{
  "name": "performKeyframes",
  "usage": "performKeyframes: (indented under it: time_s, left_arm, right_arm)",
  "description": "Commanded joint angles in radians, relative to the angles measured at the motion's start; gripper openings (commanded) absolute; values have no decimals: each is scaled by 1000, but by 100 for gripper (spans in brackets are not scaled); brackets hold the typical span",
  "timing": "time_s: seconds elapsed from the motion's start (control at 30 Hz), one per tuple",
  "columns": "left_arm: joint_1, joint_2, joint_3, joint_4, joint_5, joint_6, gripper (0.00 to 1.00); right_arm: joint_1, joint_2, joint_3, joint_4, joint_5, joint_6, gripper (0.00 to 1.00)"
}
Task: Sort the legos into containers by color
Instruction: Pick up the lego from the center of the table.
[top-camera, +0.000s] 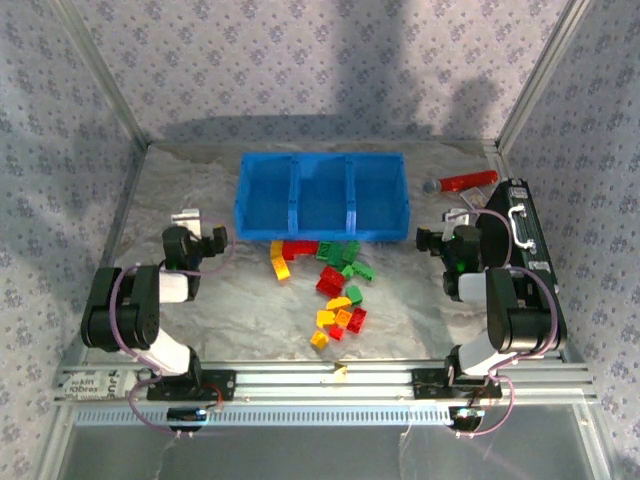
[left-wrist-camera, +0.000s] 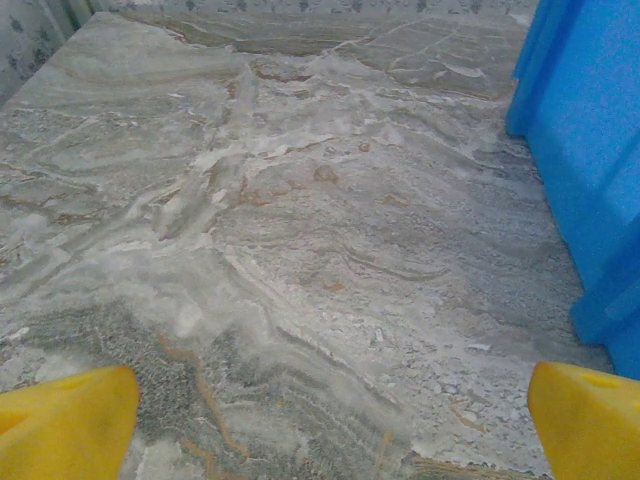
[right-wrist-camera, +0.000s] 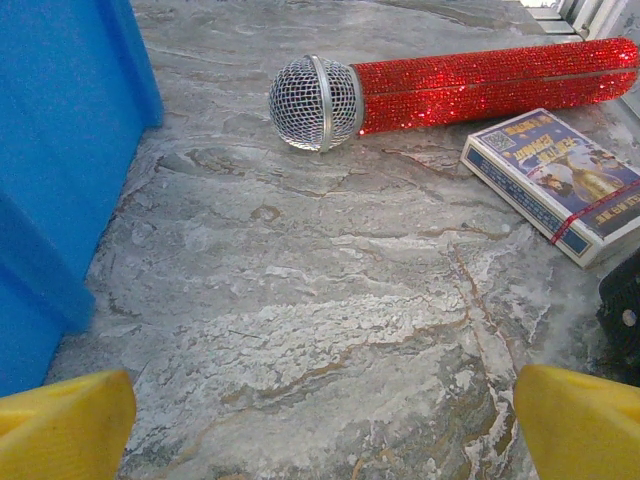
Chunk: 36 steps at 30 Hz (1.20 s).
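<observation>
1. Lying loose on the grey marbled table (top-camera: 420, 320), the legos (top-camera: 335, 285) form a scatter of red, green and yellow-orange bricks. It starts just beside the near wall of the blue tray (top-camera: 320, 231), at 6 o'clock from the middle compartment, and trails toward the arms.
2. Seen from above, the left gripper (left-wrist-camera: 328, 418) sits just off the tray's left end. The bricks lie at about 4 o'clock from it, well apart.
3. Its yellow fingertips (left-wrist-camera: 65, 420) stand wide with bare table between them. In its wrist view the tray's wall rises at 3 o'clock.
4. The right gripper (right-wrist-camera: 322, 422) sits off the tray's right end, with the bricks at about 8 o'clock, well apart.
5. Its jaws are also spread wide and hold nothing. The tray's corner is at 9 o'clock, a red glitter microphone (right-wrist-camera: 450, 85) at 12 and a card box (right-wrist-camera: 555, 180) at 2.
</observation>
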Motion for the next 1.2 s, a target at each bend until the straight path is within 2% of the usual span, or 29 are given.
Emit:
performKeyframes:
  time_s: [0.0,0.03,0.1,0.17,0.23,0.3,0.33,0.37,0.4,0.5,0.63,0.73,0.8,0.87,1.0,1.07,1.17]
  left_arm:
    - [-28,-82,50,-94,-122,-8,100]
    - [-45,-147,95,-219,-158,-2,100]
    - [-76,-265,184,-426,-234,-52,100]
    - [-91,-367,221,-515,-239,-111,100]
    - [-102,-464,263,-634,-238,-180,100]
    - [-102,-544,313,-788,-199,-254,100]
    - [-102,-570,332,-848,-163,-277,100]
    - [-104,-592,349,-901,-102,-281,100]
    - [-107,-606,367,-953,-56,-286,100]
    - [-153,-613,418,-1105,15,-285,100]
    - [-245,-508,492,-1322,-127,-330,100]
    - [-244,-387,545,-1432,-48,-455,100]
    - [-227,-383,482,-1344,94,-558,100]
    - [-240,-415,424,-1255,180,-617,100]
    - [-433,-320,571,-1490,-6,-573,100]
    - [-509,-299,594,-1534,-36,-591,99]
    - [-588,-275,579,-1479,-20,-638,91]
  right_arm:
    - [17,-75,72,-158,50,-16,99]
    - [29,-130,126,-307,40,-43,99]
    - [62,-238,208,-476,-25,-97,99]
    - [73,-329,269,-610,-90,-80,99]
    - [69,-390,353,-765,-151,36,99]
    - [62,-413,439,-975,-124,293,99]
    - [42,-411,468,-1042,-189,352,99]
    - [20,-405,483,-1073,-327,350,99]
    - [18,-405,489,-1103,-375,366,99]
    - [44,-455,442,-1120,-369,397,99]
    - [102,-524,382,-1119,-338,413,99]
    - [154,-529,378,-1150,-319,402,99]
    - [200,-522,373,-1165,-293,378,99]
    - [243,-505,373,-1184,-261,333,97]
    - [323,-473,373,-1207,-227,255,91]
    - [356,-453,374,-1201,-188,238,88]
    - [382,-413,386,-1188,-155,230,82]
